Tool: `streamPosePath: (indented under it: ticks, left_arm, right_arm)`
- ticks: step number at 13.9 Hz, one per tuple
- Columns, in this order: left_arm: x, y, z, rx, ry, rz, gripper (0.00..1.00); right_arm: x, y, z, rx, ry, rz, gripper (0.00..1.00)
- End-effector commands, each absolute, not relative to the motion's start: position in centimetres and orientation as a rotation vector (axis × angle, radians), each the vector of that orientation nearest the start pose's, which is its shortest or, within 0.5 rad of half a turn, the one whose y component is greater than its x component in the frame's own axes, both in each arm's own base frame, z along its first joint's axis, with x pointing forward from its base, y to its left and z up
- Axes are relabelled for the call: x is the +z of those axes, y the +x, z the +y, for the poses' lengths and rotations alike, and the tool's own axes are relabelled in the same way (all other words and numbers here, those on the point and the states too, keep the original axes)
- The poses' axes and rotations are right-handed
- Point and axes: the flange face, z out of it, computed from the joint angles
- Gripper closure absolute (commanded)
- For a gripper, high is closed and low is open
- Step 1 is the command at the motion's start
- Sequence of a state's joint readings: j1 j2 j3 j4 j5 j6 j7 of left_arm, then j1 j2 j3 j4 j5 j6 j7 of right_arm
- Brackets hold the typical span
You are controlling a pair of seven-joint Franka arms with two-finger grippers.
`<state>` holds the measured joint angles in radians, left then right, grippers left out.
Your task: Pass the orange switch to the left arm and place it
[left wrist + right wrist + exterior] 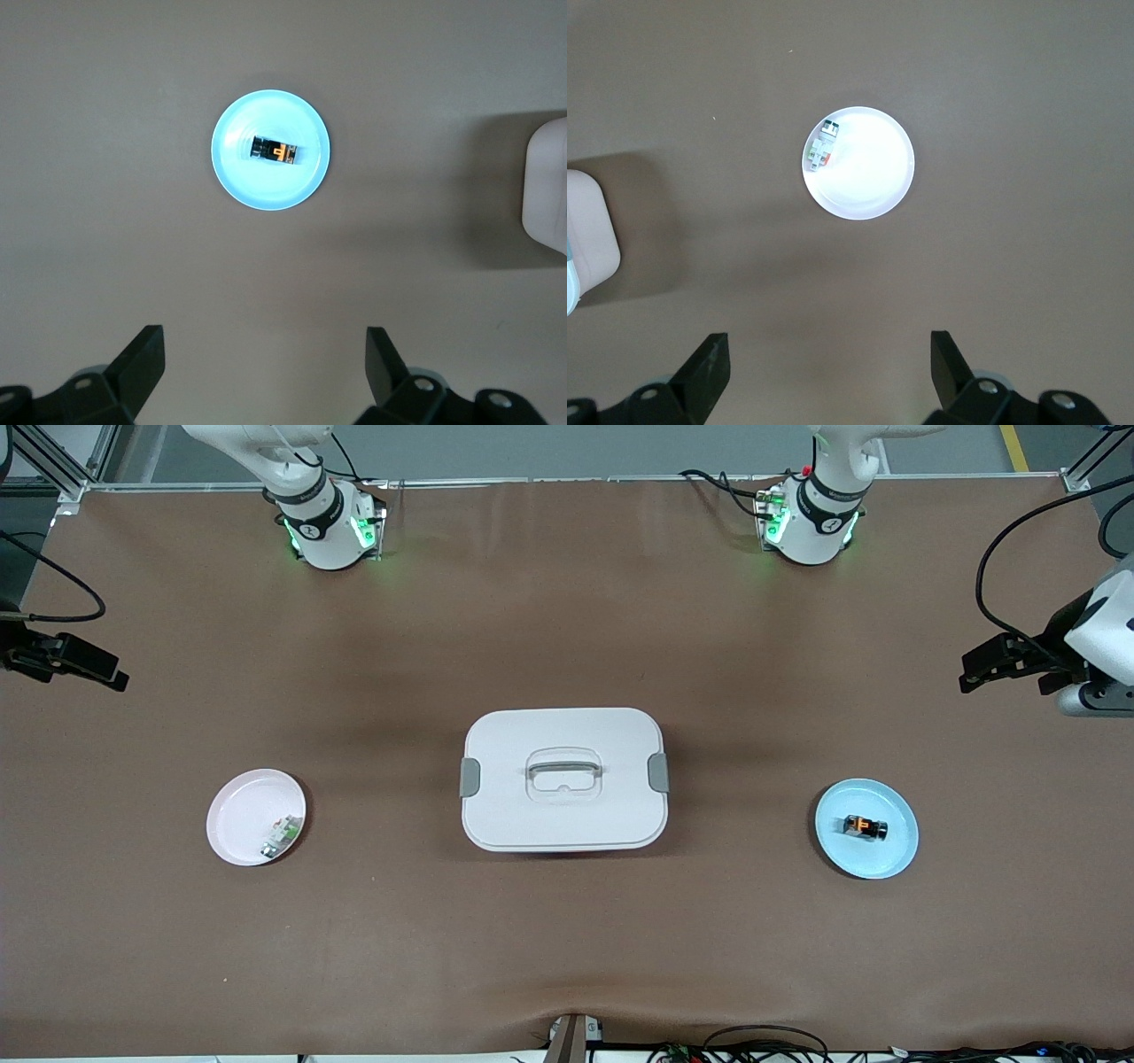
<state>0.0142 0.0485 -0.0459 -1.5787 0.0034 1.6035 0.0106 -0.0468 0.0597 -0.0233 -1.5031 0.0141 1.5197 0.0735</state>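
Left gripper (261, 372) hangs high over the table with fingers apart and empty, toward the left arm's end from the box (563, 779); right gripper (824, 372) hangs likewise, fingers apart and empty, toward the right arm's end from the box. The orange switch (864, 828) lies on its side in the blue plate (895, 859), well apart from the box toward the left arm's end. Judged light, rigid and apt to roll, it is best pinched across the black barrel, clear of the metal bits.
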Motion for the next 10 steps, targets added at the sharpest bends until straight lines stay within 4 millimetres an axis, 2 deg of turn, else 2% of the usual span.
streamPosePath:
  ticks: [1, 3, 6, 8, 10]
  left_arm:
    - [59.9, 55.6, -1.6, 0.046, -3.133, 0.070, 0.00]
    - [60.1, 55.7, -1.7, 0.036, -3.133, 0.063, 0.00]
    - [59.6, 56.3, -1.6, 0.045, -3.132, 0.058, 0.00]
    - [59.7, 56.3, -1.6, 0.045, -3.125, 0.066, 0.00]
    - [60.0, 56.4, -1.7, 0.033, -3.123, 0.068, 0.00]
  right_arm:
    - [62.6, 55.9, -3.8, 0.041, -3.120, 0.227, 0.00]
    - [63.4, 55.9, -3.1, 0.022, -3.123, 0.208, 0.00]
    - [64.5, 56.0, -3.9, -0.014, -3.111, 0.227, 0.00]
    - [64.6, 56.0, -3.1, -0.014, -3.110, 0.225, 0.00]
    - [64.6, 56.0, -3.1, -0.014, -3.109, 0.208, 0.00]
